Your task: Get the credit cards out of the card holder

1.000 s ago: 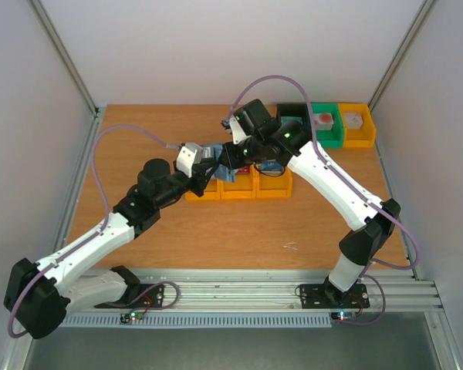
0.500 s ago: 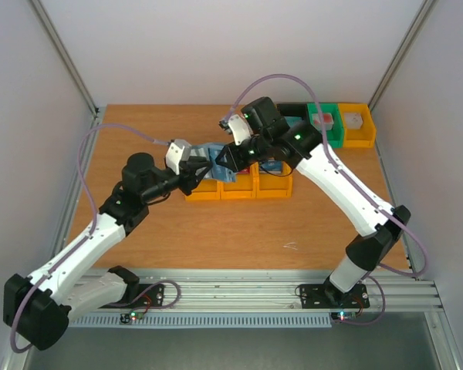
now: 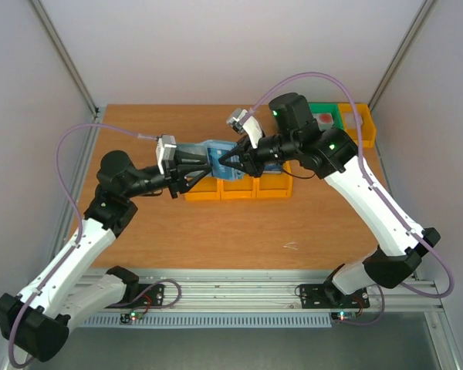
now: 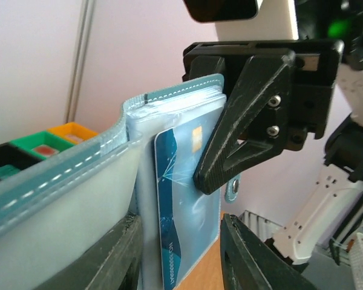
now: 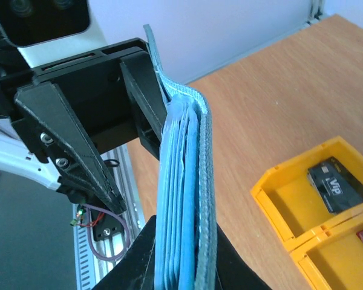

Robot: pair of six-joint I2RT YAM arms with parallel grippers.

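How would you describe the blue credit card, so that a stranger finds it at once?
Find the card holder, held up over the yellow bins. In its clear sleeve stands the blue credit card. Unlike the dark card lying in a bin, it sits inside the holder.

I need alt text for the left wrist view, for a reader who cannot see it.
The right gripper clamps the blue card holder upright, close to the camera, a blue credit card showing in its clear sleeve. Fingers of the left gripper stand apart at the bottom, either side of that sleeve.
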